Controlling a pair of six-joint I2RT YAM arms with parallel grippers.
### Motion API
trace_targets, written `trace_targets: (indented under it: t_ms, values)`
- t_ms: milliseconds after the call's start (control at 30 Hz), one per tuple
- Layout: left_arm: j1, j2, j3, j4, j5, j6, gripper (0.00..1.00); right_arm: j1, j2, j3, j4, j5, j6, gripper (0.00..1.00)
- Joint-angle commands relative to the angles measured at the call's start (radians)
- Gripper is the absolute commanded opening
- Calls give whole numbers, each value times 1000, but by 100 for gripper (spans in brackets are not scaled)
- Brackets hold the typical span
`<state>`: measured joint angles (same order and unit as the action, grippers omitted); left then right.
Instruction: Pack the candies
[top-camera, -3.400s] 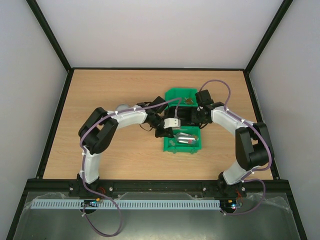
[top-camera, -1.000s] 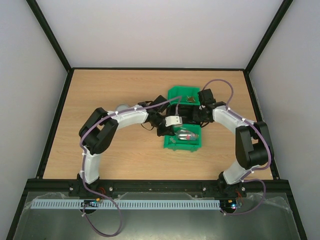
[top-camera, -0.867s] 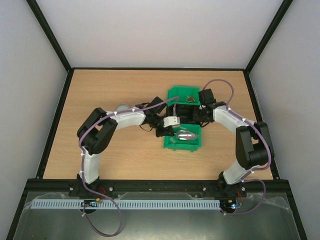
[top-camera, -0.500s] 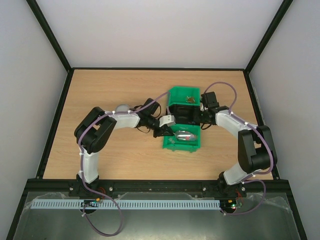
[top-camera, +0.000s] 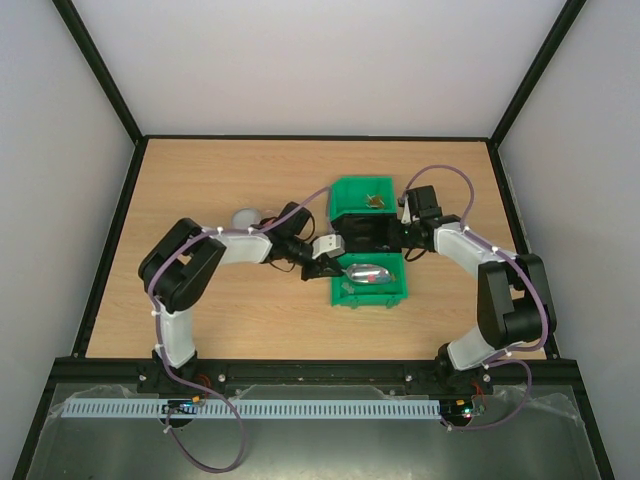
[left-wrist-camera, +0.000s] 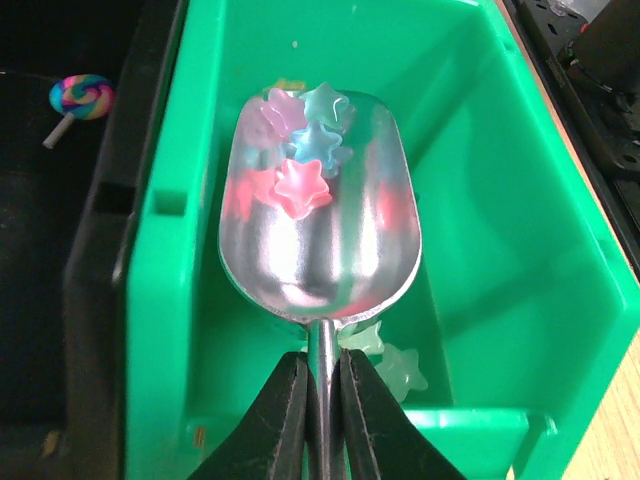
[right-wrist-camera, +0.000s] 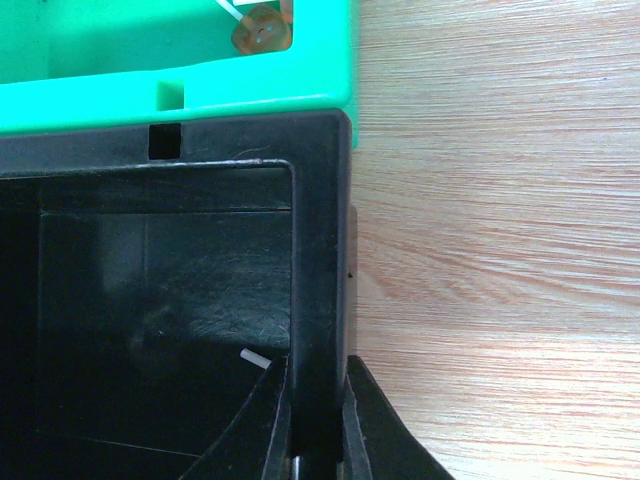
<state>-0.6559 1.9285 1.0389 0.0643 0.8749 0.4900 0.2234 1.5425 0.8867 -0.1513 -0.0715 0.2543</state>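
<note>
My left gripper is shut on the handle of a metal scoop. The scoop holds several star-shaped candies, pink and teal, above the floor of the near green bin. Two pale green star candies lie under the scoop. In the top view the left gripper is at the near bin's left side, with the scoop inside. My right gripper is shut on the right wall of a black bin. In the top view it is at that bin's right edge.
The black bin sits between the near green bin and a far green bin. The far bin holds a gold-brown sweet. A rainbow lollipop lies in the black bin. A pale round object lies beside the left arm.
My left arm has drawn back to the left and its elbow has dropped, with the scoop staying in the near green bin. The right gripper has kept its hold on the black bin.
</note>
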Motion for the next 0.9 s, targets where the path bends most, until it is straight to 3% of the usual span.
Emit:
trace_targets:
  t_ms: [0,433,600,867]
  values:
    - [23,-47,-54,54,7,16,2,-14,-10,-16,-27,-7,-78,1]
    - [41,-262,-157,250,-35,-139,2,-28,9,0,-32,-15,-126,1]
    - [81,-365,-164,114,-41,-89,2,-28,14,8,-25,-24,-136,1]
    - [261,-508,-97,-232,-60,-17,2,-27,17,8,7,-68,-201,1]
